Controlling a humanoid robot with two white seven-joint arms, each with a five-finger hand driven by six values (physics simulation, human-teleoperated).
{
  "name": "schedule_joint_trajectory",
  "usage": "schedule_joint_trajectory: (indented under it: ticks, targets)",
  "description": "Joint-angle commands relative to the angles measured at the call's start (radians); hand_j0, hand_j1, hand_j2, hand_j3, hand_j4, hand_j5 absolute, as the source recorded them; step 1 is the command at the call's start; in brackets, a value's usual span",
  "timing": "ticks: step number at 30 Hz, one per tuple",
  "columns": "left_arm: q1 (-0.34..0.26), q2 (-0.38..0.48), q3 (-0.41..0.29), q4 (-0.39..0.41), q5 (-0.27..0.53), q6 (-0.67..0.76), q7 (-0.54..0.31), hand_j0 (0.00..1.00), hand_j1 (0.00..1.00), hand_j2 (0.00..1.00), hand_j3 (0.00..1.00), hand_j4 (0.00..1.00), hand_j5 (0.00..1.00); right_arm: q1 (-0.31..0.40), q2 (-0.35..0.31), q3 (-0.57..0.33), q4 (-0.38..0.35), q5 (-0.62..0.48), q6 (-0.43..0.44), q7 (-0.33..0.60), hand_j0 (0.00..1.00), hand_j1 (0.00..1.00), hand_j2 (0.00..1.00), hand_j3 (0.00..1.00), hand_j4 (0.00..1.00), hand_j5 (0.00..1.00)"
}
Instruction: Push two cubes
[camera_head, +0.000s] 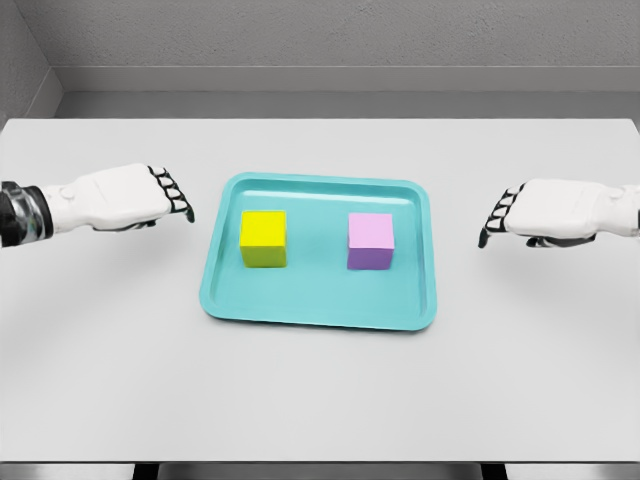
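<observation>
Fingers of the left hand extend loosely, empty, toward the yellow cube on the tray mid-desk; the right hand, likewise relaxed, faces the pink cube.

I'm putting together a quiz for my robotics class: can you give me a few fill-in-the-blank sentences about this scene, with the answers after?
1. The yellow cube and the pink cube both sit inside a teal ____.
2. Of the two cubes, the one nearer the left hand is the ____ one.
3. The right hand hovers outside the tray and touches ____ cube.
4. The table under the tray is ____ in colour.

Missing words: tray; yellow; neither; white
</observation>
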Motion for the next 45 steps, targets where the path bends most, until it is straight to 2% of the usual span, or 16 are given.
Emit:
schedule_joint_trajectory:
  ticks: [1,5,13,25,32,45]
  targets:
    - [-0.002,-0.015,-0.035,0.002,-0.004,0.001,-0.01,0.65,0.65,0.65,0.65,0.65,0.65,0.0,0.047,0.003,0.02,0.027,0.002,0.001,0.66,0.66,0.66,0.66,0.66,0.66]
    - [-0.028,-0.019,-0.071,0.0,-0.006,0.001,-0.026,0.65,0.65,0.65,0.65,0.65,0.65,-0.003,0.1,0.003,0.073,0.066,0.002,0.001,0.65,0.65,0.65,0.65,0.65,0.65]
    - [-0.038,-0.042,-0.071,0.0,-0.006,0.001,-0.034,0.66,0.66,0.66,0.66,0.66,0.66,-0.006,0.166,0.001,0.139,0.104,0.002,0.001,0.65,0.65,0.65,0.65,0.65,0.65]
    - [-0.049,-0.073,-0.077,-0.001,-0.004,0.001,-0.047,0.66,0.66,0.66,0.66,0.66,0.66,-0.015,0.246,0.001,0.128,0.104,0.002,0.001,0.64,0.64,0.64,0.64,0.64,0.64]
    - [-0.051,-0.081,-0.078,-0.001,-0.004,0.001,-0.047,0.66,0.66,0.66,0.66,0.66,0.66,-0.014,0.261,0.001,0.133,0.121,0.002,0.001,0.63,0.63,0.63,0.63,0.63,0.63]
    - [-0.049,-0.101,-0.078,-0.007,0.002,0.001,-0.063,0.66,0.66,0.66,0.66,0.66,0.66,-0.012,0.332,0.003,0.153,0.167,0.002,0.001,0.64,0.64,0.64,0.64,0.64,0.64]
